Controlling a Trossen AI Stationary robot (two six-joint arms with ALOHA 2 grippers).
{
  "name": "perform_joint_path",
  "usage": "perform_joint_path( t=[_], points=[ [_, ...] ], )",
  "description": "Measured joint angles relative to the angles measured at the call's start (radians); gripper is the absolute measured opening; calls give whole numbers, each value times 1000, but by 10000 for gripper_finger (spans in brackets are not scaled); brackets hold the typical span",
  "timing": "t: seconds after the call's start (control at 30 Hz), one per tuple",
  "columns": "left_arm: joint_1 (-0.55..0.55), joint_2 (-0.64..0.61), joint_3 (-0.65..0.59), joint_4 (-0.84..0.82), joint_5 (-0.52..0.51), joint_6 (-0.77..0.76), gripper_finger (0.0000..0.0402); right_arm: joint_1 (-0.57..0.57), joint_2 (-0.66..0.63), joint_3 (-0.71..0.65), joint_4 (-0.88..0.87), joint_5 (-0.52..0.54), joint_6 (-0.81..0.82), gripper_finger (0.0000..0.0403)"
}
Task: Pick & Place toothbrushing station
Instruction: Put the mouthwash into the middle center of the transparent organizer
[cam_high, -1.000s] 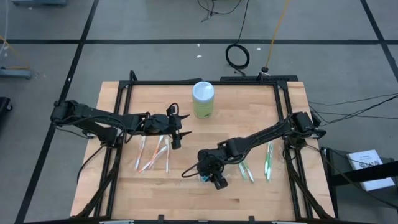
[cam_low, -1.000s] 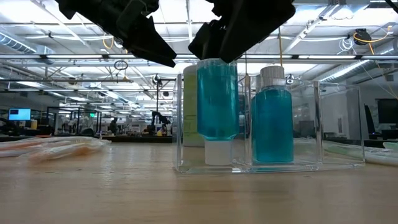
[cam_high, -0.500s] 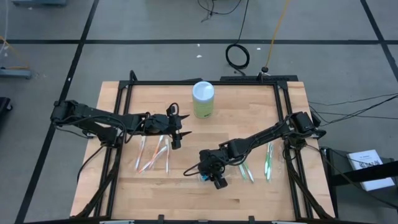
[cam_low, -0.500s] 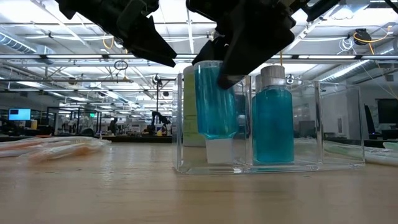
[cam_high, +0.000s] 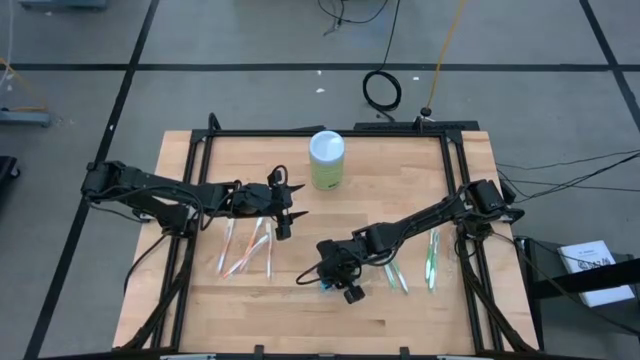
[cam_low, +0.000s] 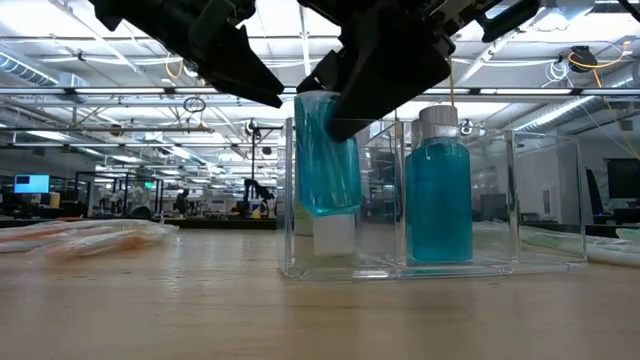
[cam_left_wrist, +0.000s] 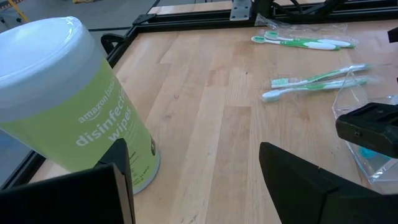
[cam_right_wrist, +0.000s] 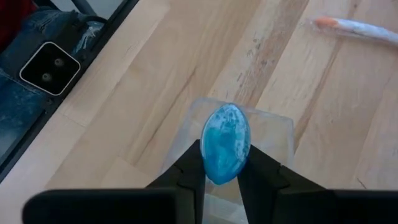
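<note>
Open lab hall behind, ceiling lights and benches far off in my low view; work surface is a pale wooden table (cam_high: 300, 300) in a black frame. A clear organizer (cam_low: 500, 200) sits near the front middle of the table, split into compartments. I see a blue bottle (cam_low: 437, 190) with a white cap standing upright in the middle compartment. The right gripper (cam_right_wrist: 219, 177) is directly over the end compartment beside it, jaws clamped on a second blue bottle (cam_low: 325, 165) held upside down, white cap pointing down and inside the compartment, tilted slightly off vertical; I cannot tell whether the cap touches the floor of the organizer. My right wrist camera looks straight down on the bottle's rounded blue base pinched between the two dark fingers (cam_right_wrist: 189, 171), the clear box below it. The left gripper (cam_high: 283, 212) hangs above the table's left half, jaws wide apart and holding nothing, behind and to the right of a loose cluster of wrapped orange toothbrushes (cam_high: 245, 248). From the left wrist camera I face a green canister of disinfecting wipes (cam_left_wrist: 68, 106), which stands upright at the back middle of the table. Green toothbrushes (cam_high: 432, 255) lie on the right side of the table, some just beside the right arm, well apart from the orange ones.
</note>
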Motion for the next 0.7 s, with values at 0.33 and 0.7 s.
perform_joint_path(
  t=[0.33,0.7],
  points=[
    [0,0,0,-5,0,-4,225,12,-191,-1,-84,125,28,60],
    [0,0,0,0,0,-4,225,23,-368,-277,110,180,159,60]
  ],
)
